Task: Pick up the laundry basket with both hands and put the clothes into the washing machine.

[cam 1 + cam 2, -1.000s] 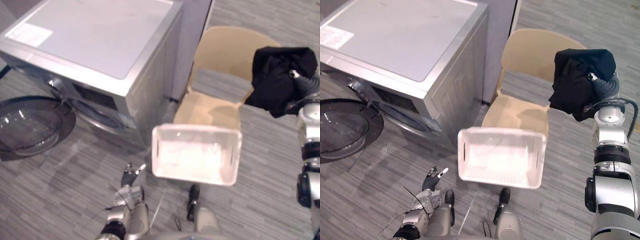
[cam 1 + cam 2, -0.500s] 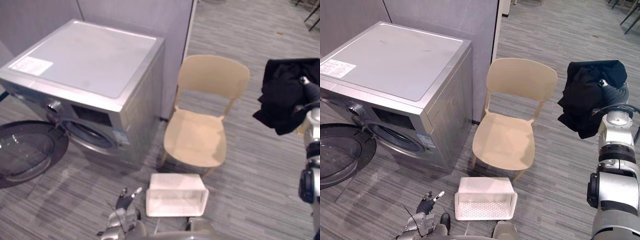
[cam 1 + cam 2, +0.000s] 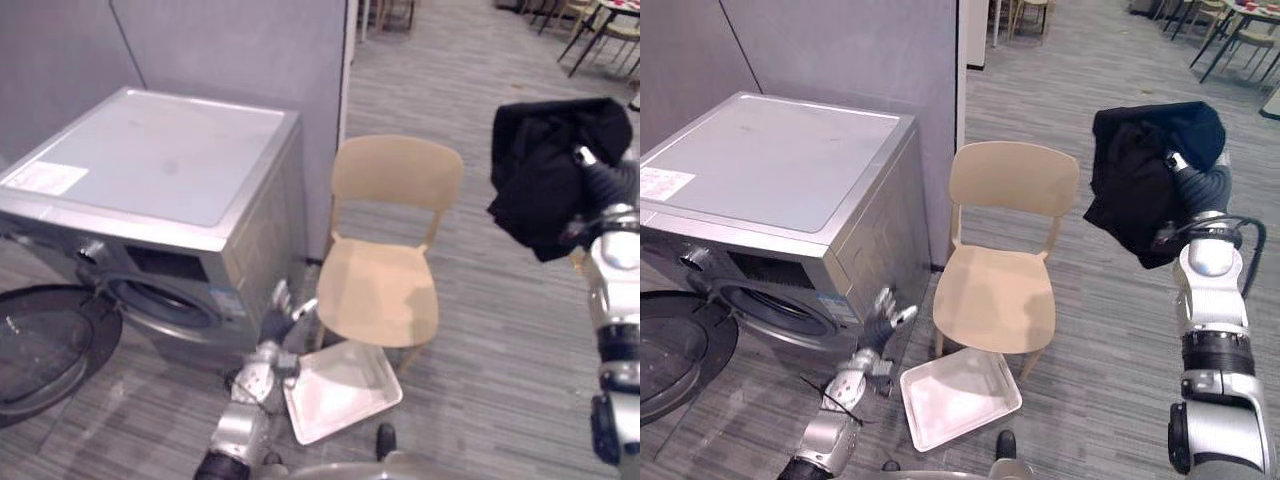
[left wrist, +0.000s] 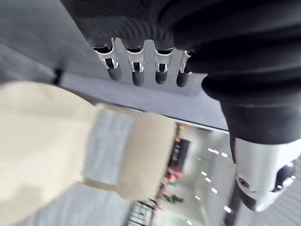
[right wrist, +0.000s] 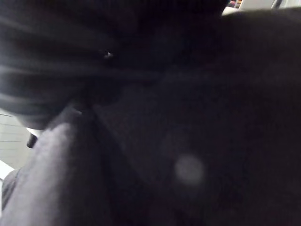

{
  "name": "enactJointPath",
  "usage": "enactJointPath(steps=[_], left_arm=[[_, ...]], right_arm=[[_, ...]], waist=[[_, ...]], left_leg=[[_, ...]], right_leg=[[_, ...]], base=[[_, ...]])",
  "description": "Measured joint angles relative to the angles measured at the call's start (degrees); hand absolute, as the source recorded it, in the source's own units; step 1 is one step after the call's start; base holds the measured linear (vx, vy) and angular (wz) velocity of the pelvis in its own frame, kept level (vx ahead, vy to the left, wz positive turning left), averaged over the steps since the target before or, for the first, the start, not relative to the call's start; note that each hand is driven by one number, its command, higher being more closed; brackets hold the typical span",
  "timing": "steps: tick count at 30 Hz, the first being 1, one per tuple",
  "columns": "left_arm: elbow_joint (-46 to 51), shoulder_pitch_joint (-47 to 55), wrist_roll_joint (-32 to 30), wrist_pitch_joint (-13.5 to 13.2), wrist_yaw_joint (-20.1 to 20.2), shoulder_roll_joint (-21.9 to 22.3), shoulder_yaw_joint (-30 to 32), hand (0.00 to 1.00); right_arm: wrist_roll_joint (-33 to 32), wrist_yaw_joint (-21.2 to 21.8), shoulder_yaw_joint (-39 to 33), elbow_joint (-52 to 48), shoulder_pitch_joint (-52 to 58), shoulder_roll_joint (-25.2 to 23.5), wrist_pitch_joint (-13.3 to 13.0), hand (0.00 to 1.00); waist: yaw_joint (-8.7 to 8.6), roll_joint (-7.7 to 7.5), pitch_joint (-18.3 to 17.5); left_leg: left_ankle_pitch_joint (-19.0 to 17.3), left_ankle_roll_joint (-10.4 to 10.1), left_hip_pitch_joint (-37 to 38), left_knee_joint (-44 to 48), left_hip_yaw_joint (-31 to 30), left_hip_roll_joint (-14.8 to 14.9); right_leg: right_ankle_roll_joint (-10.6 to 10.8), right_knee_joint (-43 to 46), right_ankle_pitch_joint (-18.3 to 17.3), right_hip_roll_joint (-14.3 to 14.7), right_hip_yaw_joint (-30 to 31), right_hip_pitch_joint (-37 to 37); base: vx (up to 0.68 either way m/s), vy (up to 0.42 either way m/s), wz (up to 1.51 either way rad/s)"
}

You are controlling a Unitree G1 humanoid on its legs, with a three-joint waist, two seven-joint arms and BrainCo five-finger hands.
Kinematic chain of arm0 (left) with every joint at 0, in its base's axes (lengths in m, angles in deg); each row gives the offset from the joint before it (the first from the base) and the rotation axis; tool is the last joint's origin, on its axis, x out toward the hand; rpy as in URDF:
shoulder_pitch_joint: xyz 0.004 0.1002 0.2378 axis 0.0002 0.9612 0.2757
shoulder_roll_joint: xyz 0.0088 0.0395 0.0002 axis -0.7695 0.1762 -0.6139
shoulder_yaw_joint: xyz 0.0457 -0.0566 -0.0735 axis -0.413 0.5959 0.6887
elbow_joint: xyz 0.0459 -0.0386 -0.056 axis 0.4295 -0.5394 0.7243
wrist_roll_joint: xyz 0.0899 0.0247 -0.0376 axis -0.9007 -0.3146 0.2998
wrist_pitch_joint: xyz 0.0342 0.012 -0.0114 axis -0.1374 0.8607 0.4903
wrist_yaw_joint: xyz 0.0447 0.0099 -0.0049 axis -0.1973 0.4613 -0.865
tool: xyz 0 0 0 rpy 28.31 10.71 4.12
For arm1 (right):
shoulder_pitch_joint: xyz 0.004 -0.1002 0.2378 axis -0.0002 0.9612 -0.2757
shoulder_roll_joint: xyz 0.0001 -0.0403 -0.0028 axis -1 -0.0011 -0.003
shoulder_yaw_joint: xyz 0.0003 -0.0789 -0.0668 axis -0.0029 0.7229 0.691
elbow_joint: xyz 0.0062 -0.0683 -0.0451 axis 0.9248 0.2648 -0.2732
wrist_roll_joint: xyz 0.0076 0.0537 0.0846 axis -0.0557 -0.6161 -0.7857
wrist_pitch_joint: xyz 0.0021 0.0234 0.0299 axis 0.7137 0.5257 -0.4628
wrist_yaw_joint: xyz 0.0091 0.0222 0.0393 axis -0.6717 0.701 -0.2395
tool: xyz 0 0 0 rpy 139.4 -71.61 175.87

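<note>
Reference: tan chair (image 3: 385,285). White laundry basket (image 3: 340,390) down on the floor just in front of the chair's front legs, opening up, skewed to the seat. Held by neither hand.

Robot's left hand (image 3: 278,322) off the chair's front-left corner, between the chair and the washing machine (image 3: 170,200), just above the basket's rim on that side. Contact with the rim: cannot tell. Released: fingers (image 4: 136,70) straight in a row in the left wrist view, thumb apart, nothing in the palm, chair backrest visible past them.

Black clothes (image 3: 555,170) bunched up in the air right of the chair, around backrest-top height, clear of it. Robot's right hand (image 3: 1188,178) buried in that bundle, ribbed cover sticking out underneath. Grasp state: cannot tell. Dark cloth right up against the lens in the right wrist view.

Washing machine directly left of the chair, near. Round door (image 3: 40,345) swung open, low, on the machine's side away from the chair; drum opening (image 3: 150,300) exposed. Grey partition wall (image 3: 230,60) behind the machine.
</note>
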Motion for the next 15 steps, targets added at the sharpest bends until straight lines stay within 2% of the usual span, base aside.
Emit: enactJointPath(steps=[4,9,11,15], left_arm=[[5.11,-6.37,3.58,-2.01,1.01,-2.05,-2.78,0.00],[5.48,-15.06,5.70,-2.21,0.92,-2.61,-5.26,0.00],[5.39,-18.32,5.72,-2.81,0.82,-2.75,-6.40,0.00],[-1.06,-27.80,6.38,-3.50,0.80,-3.09,-9.62,0.00]], right_arm=[[-0.98,2.63,0.39,-8.82,4.27,-2.61,-1.29,1.00],[-2.16,5.23,3.00,-15.51,5.57,-4.31,-1.44,1.00],[-2.84,5.76,4.64,-17.71,5.73,-5.84,-1.52,1.00],[-4.36,7.30,8.71,-22.23,5.74,-8.10,-1.63,1.00]], waist=[[-0.28,0.36,-1.68],[-0.66,0.17,-2.48],[-1.42,0.09,-2.99],[-2.02,-0.14,-3.81]], left_leg=[[-0.48,0.16,1.46,-0.39,1.92,0.09],[-0.62,-0.03,3.15,-1.20,4.03,0.05],[-0.62,-0.03,3.52,-1.45,4.56,0.02],[-0.61,-0.07,4.06,-1.86,6.01,-0.04]], right_leg=[[0.18,-0.24,0.01,0.35,1.89,0.16],[0.43,-0.31,0.15,0.66,4.05,0.15],[0.40,-0.33,0.15,0.72,4.56,0.10],[0.30,-0.52,0.39,0.95,6.01,-0.42]], base=[[-0.03,0.010,-0.21],[-0.02,0.007,-0.22],[-0.01,0.003,-0.12],[-0.01,0.001,-0.18]])
